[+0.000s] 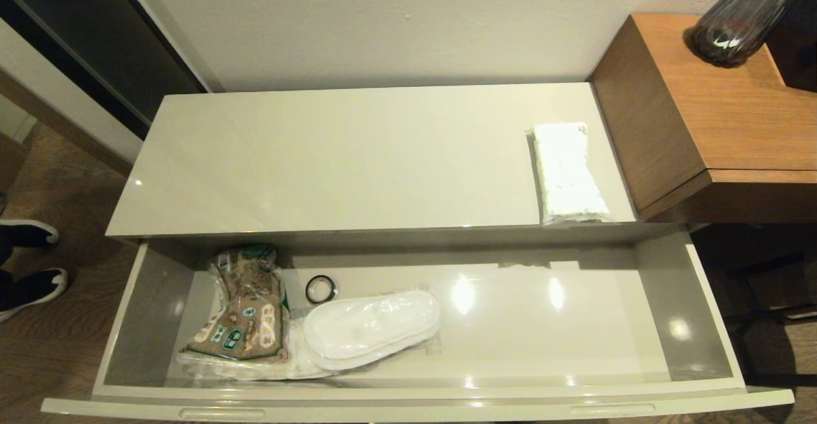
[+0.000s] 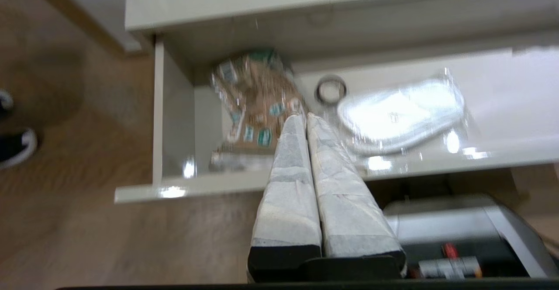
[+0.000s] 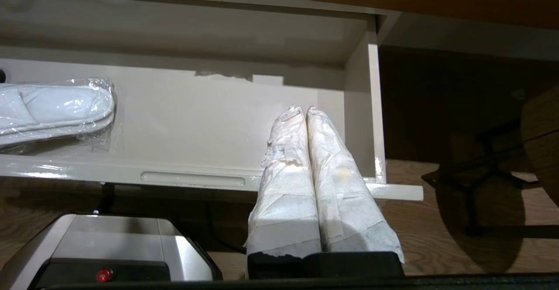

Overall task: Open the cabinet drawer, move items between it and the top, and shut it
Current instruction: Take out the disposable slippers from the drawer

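The cabinet drawer stands pulled wide open, with two slot handles along its front edge. Inside at the left lie the wrapped white slippers, which also show in both wrist views. The white tissue pack rests on the cabinet top near its right end. My left gripper is shut and empty, held in front of and above the drawer's left part. My right gripper is shut and empty too, in front of the drawer's right end. Neither arm appears in the head view.
A brown printed packet and a small black ring lie in the drawer beside the slippers. A higher wooden surface with a dark glass vase adjoins the cabinet on the right. A person's shoes stand at the far left.
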Motion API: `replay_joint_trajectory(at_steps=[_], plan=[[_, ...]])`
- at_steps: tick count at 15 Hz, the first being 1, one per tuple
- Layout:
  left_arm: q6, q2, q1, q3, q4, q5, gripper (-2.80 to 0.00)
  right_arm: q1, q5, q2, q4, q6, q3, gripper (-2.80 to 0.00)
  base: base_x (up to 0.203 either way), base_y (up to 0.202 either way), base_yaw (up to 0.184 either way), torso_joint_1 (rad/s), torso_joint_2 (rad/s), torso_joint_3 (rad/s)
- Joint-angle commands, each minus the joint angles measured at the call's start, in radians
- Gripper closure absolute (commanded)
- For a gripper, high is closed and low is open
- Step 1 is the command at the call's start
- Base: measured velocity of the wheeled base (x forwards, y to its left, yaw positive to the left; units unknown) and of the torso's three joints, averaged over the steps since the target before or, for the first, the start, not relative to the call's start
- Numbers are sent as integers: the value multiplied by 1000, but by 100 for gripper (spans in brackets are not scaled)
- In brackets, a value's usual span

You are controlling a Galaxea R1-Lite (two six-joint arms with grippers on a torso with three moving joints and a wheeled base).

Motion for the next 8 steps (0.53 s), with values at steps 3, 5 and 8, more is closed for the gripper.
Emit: replay_joint_trajectory(at_steps=[3, 5, 8], plan=[[0, 327, 2, -180, 40, -13, 0, 0, 1, 2, -1, -2, 2, 0, 0, 0, 0, 0, 0, 0], [-1, 400, 1, -216, 44, -121, 0, 0, 0, 2, 0, -2, 2, 0, 0, 0, 0, 0, 0, 0], [0, 484, 0, -261, 48, -235, 0, -1, 0, 2, 1, -1, 2, 0, 0, 0, 0, 0, 0, 0]])
